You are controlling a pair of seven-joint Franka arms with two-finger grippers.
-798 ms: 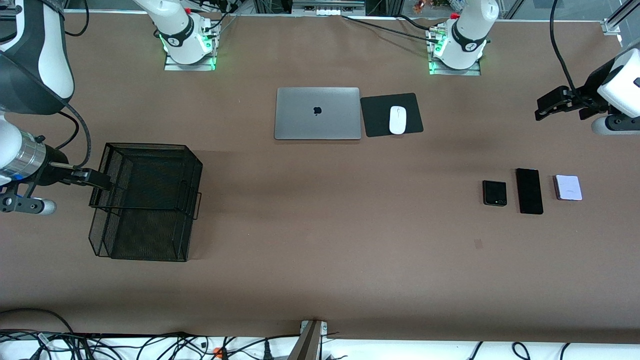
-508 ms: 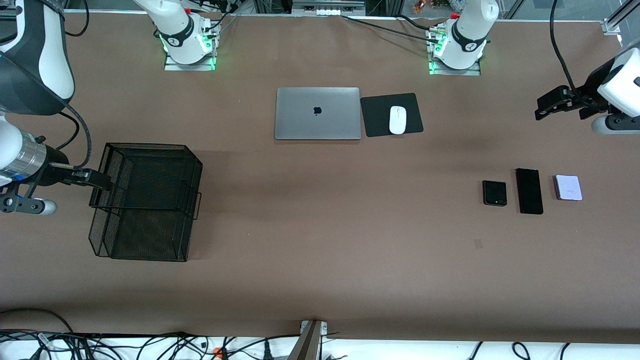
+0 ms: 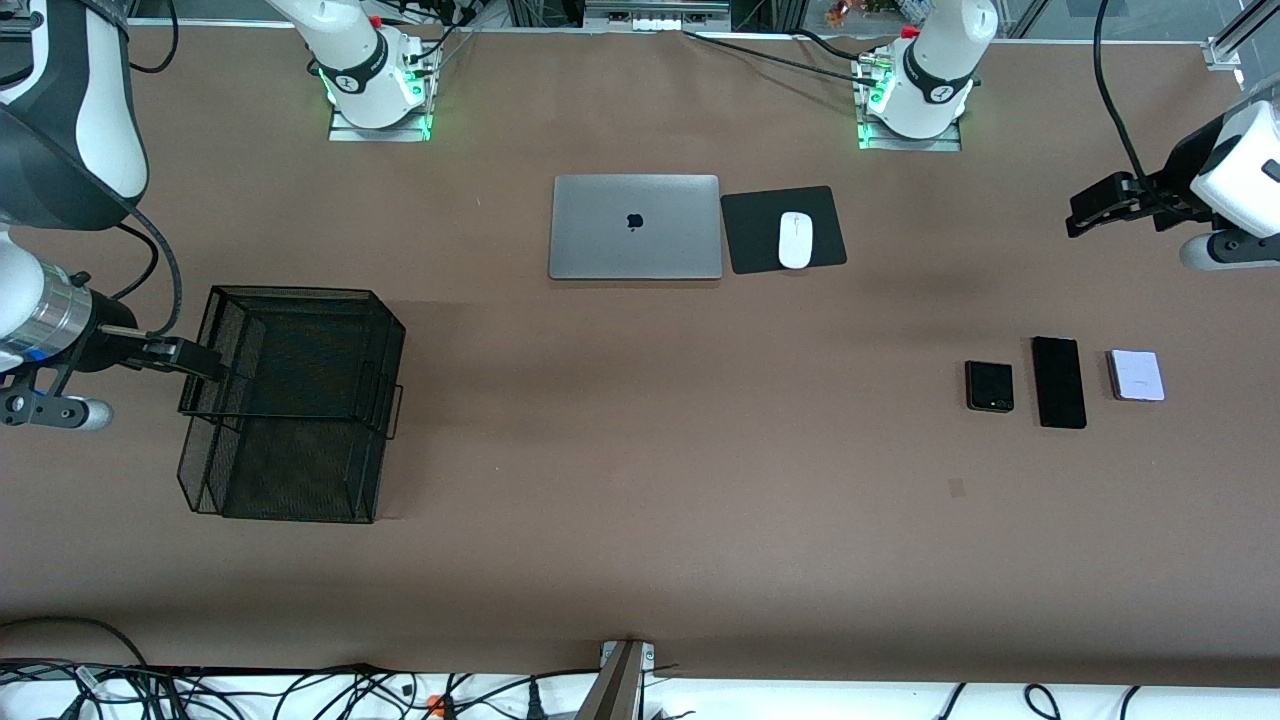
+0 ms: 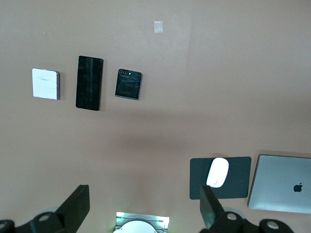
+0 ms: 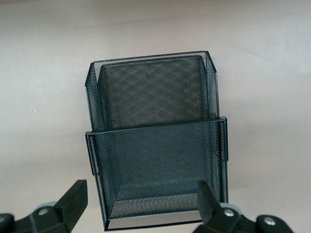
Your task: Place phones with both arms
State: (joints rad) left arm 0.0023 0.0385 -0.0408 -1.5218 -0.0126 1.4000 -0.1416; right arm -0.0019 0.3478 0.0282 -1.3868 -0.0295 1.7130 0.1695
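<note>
Three phones lie in a row at the left arm's end of the table: a small black one (image 3: pixel 989 386) (image 4: pixel 129 84), a long black slab (image 3: pixel 1059 382) (image 4: pixel 89 82) and a pale lavender-white one (image 3: pixel 1137 376) (image 4: pixel 45 83). My left gripper (image 3: pixel 1095 208) (image 4: pixel 144 206) hangs open and empty, high over bare table, well apart from the phones. At the right arm's end, my right gripper (image 3: pixel 195 360) (image 5: pixel 141 204) is open and empty above the edge of a black mesh basket (image 3: pixel 300 295) (image 5: pixel 150 57), which holds nothing.
A closed silver laptop (image 3: pixel 635 226) (image 4: pixel 282 189) and a white mouse (image 3: pixel 795 240) (image 4: pixel 218 172) on a black pad (image 3: pixel 750 235) sit near the arms' bases. A small pale mark (image 3: pixel 956 487) is on the brown table nearer the camera than the phones.
The left arm's wrist and gripper have drifted very slightly in the front view. The right arm, the phones and the basket have not moved.
</note>
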